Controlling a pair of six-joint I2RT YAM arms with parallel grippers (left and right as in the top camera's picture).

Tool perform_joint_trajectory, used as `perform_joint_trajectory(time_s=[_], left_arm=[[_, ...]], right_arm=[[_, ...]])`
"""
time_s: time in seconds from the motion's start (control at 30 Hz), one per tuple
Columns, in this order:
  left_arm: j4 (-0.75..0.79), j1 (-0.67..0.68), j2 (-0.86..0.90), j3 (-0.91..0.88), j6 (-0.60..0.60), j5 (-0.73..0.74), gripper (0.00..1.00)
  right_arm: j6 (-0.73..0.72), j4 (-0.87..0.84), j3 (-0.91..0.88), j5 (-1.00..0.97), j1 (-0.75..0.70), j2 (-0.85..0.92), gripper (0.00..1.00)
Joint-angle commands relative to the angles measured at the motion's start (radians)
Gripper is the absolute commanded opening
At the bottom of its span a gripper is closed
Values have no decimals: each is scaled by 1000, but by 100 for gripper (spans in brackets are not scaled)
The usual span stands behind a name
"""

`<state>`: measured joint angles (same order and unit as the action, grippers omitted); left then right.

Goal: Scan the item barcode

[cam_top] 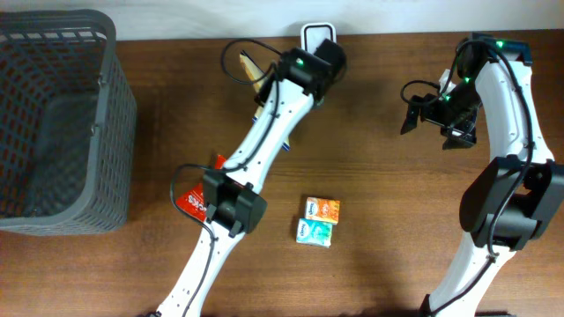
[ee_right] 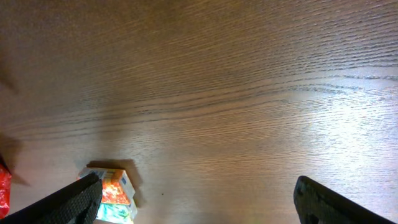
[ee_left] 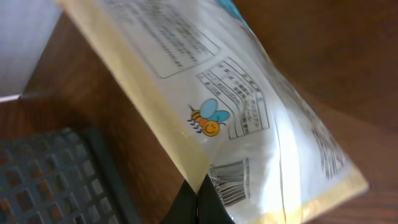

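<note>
My left gripper [ee_left: 198, 198] is shut on the edge of a clear-and-yellow packet [ee_left: 249, 112] with a bee logo. The packet's barcode [ee_left: 231, 180] shows right beside the fingers. From overhead, the left gripper [cam_top: 267, 85] holds the packet [cam_top: 249, 69] near the back of the table, left of a white scanner [cam_top: 317, 35] at the back edge. My right gripper [cam_top: 412, 113] hovers over the right side of the table. It stands open in the right wrist view [ee_right: 205, 202], with mostly bare wood between its fingers.
A grey mesh basket [cam_top: 53, 123] fills the left side; its rim [ee_left: 56, 180] shows in the left wrist view. Two small boxes, orange and teal [cam_top: 318, 221], lie at the front centre, also seen from the right wrist as boxes [ee_right: 113, 194]. A red packet [cam_top: 192, 199] lies by the left arm.
</note>
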<state>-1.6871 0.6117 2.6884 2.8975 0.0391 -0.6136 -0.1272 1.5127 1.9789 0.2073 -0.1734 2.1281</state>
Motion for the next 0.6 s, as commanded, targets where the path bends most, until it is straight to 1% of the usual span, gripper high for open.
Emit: perform_joint_trajectory(time_s=[0.0,0.1,0.27,0.3,0.33,0.37,0.5,0.57], left_arm=[[10,70,-32,-66,-60,27,0],[54,116,-32,-117,-58,56,0],[142,179,-32,-150,-51,229,0],[142,187,-32,-150,-51,249,7],[138,193,-33,-150,-51,261,23],[129,197,-34,-150,-45,265,29],[92,192,-50,-113,28,325,31],[93,181,-69,-80,29,388,38]], right_arm=[[8,-3,-4,-10,-5,5,99],[8,-2,-4,-10,-5,5,98],[8,18,-3,-9,-26,5,99],[8,25,-3,-9,-34,5,99],[8,31,-3,-8,-41,5,99],[8,42,0,-5,-53,5,99],[8,67,10,10,-83,4,99],[8,77,15,10,-84,4,99]])
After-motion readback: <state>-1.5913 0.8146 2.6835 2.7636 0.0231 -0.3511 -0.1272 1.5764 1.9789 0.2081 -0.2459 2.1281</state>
